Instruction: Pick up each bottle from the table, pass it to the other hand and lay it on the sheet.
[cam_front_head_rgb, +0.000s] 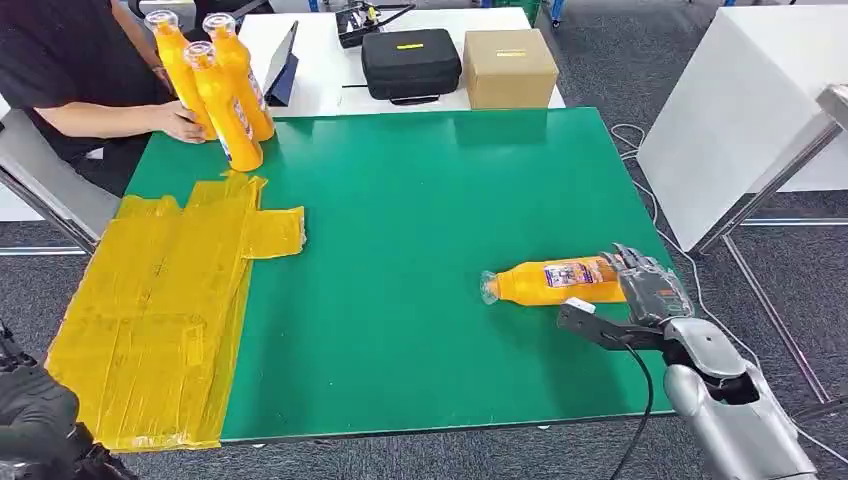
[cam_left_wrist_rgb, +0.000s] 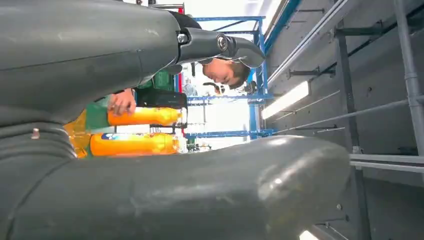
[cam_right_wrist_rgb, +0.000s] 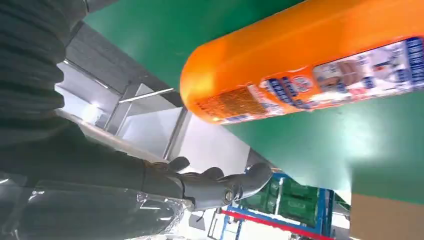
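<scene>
Head view first, going from my left: the yellow sheet (cam_front_head_rgb: 155, 320) lies crumpled along the left side of the green table (cam_front_head_rgb: 420, 260), part of it hanging over the edge. At the far left corner a person (cam_front_head_rgb: 70, 70) rests a hand on a cluster of three upright bottles (cam_front_head_rgb: 215, 85), just beyond the sheet's far end. Behind the table I see a white table (cam_front_head_rgb: 310, 60) carrying a black case (cam_front_head_rgb: 410, 63) and a cardboard box (cam_front_head_rgb: 510, 67) side by side. Further right, on the green surface near its right edge, one orange bottle (cam_front_head_rgb: 555, 281) lies on its side, cap end toward the sheet, well apart from it. My right hand (cam_front_head_rgb: 640, 295) sits at the bottle's base end: the darker fingers (cam_front_head_rgb: 640, 270) hover over the base, clear of it, the wrist camera's bracket stretches out on the near side and looks clear of it. The fingers do not press the bottle; it rests on the table.

From the right wrist I get the bottle's labelled base close up, with the thumb extended apart from it, fingers spread.

From the left wrist I see my left hand (cam_left_wrist_rgb: 150, 100) with thumb and finger apart and nothing between them; beyond, the person's hand on the upright bottles.
</scene>
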